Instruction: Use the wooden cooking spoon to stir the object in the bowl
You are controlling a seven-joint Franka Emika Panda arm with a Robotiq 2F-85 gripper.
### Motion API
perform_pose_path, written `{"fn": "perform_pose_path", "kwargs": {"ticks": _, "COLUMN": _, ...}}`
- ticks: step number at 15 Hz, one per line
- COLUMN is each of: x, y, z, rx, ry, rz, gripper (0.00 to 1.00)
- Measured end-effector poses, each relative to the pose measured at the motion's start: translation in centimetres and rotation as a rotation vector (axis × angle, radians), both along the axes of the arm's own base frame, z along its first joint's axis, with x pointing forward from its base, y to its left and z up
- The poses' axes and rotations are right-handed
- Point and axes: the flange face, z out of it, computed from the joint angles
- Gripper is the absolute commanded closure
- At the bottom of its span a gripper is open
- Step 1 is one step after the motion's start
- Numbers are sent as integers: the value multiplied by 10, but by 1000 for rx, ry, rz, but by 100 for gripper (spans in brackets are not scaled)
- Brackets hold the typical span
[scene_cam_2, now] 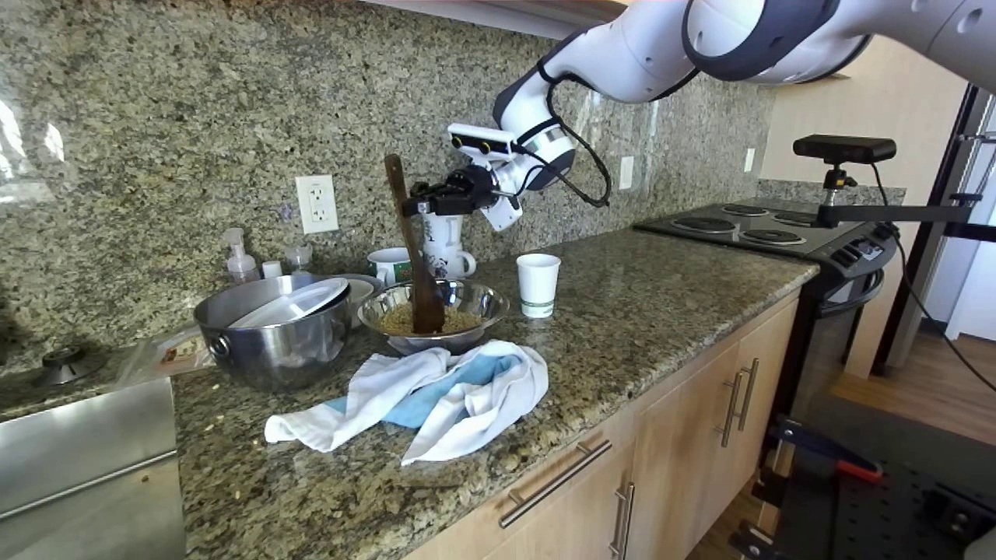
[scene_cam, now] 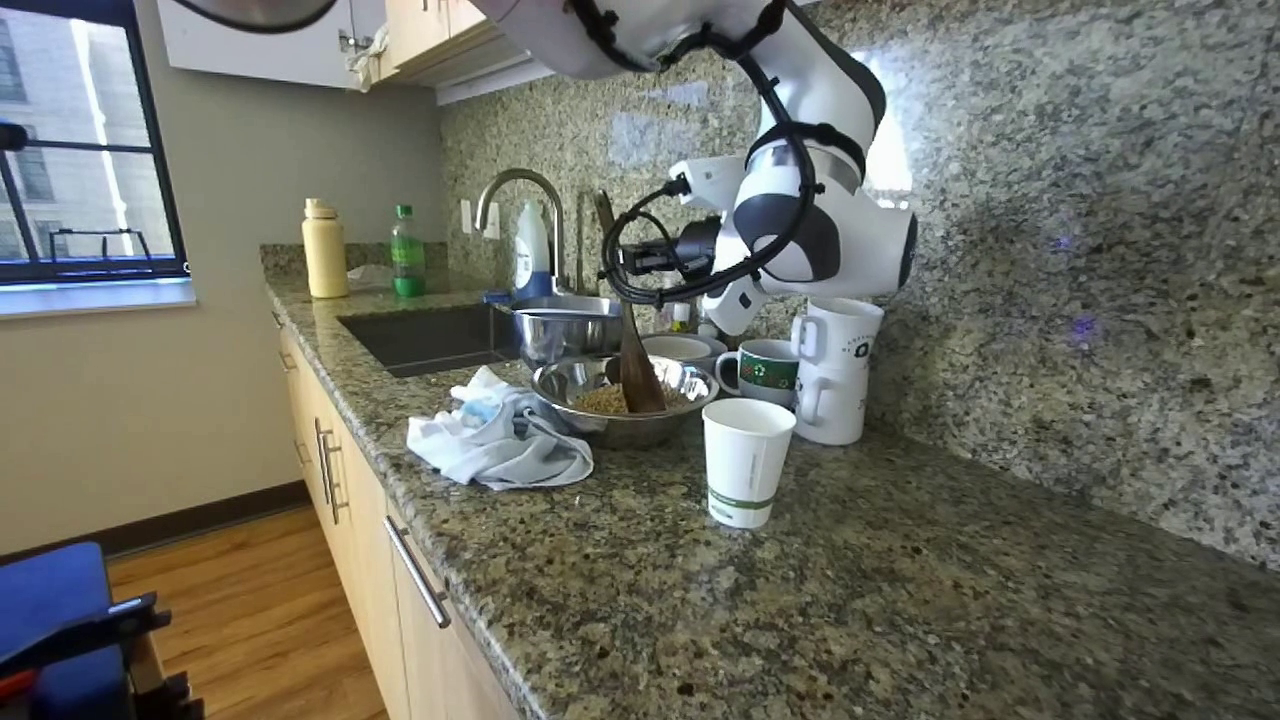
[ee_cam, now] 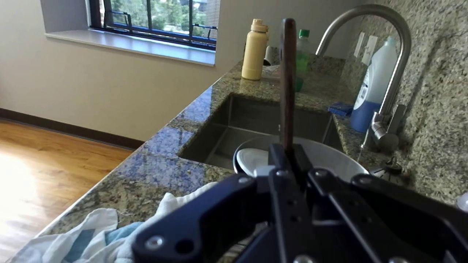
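Granite counter point(scene_cam_2: 622, 311), open from paper cup point(scene_cam_2: 538, 284) to edge of stove point(scene_cam_2: 747, 224), hand point(scene_cam_2: 410, 204) tight around wooden spoon point(scene_cam_2: 419, 260), head in bowl point(scene_cam_2: 467, 336)

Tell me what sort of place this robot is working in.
Most likely a kitchen, though whether home or office I can't tell: a sink and curved faucet are set into the counter, and a stove with four burners adjoins it.
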Motion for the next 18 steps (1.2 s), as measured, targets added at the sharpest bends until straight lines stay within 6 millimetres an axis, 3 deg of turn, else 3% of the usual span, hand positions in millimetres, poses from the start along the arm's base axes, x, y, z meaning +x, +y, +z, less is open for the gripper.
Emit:
{"fn": "perform_pose_path", "kwargs": {"ticks": 10, "x": -13, "y": 34, "z": -25, "rx": 56, "ry": -71, "rz": 68, "gripper": 98}}
{"fn": "perform_pose_path", "kwargs": {"ticks": 17, "x": -32, "y": 66, "z": -81, "rx": -38, "ry": 10, "rz": 81, "gripper": 98}}
{"fn": "perform_pose_path", "kwargs": {"ticks": 18, "x": -34, "y": 68, "z": -86, "rx": -44, "ry": 19, "rz": 81, "gripper": 68}}
